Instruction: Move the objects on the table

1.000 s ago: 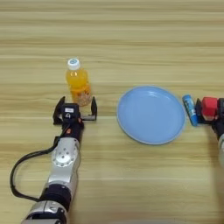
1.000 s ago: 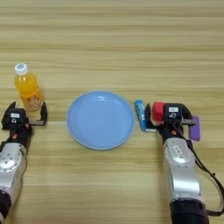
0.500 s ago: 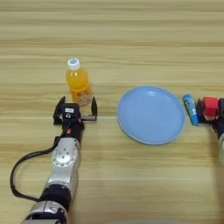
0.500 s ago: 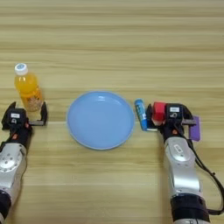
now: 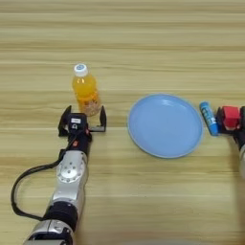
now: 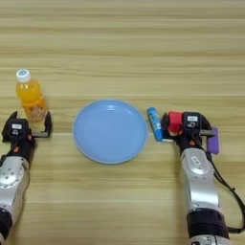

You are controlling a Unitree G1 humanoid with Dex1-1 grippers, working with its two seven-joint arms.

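An orange drink bottle (image 5: 85, 93) with a white cap stands upright on the wooden table (image 5: 143, 48). My left gripper (image 5: 82, 123) rests open just in front of it, one finger on each side of its base. At the right, my right gripper (image 6: 187, 131) lies open on the table. A red cube (image 6: 175, 122) sits between its fingers, close to the left one. Just outside the right finger lies a purple oblong block (image 6: 213, 140).
A light blue plate (image 5: 165, 127) lies between the two arms with nothing on it. A small blue tube (image 6: 154, 123) lies between the plate's right rim and the right gripper. Both forearms stretch back toward the near edge.
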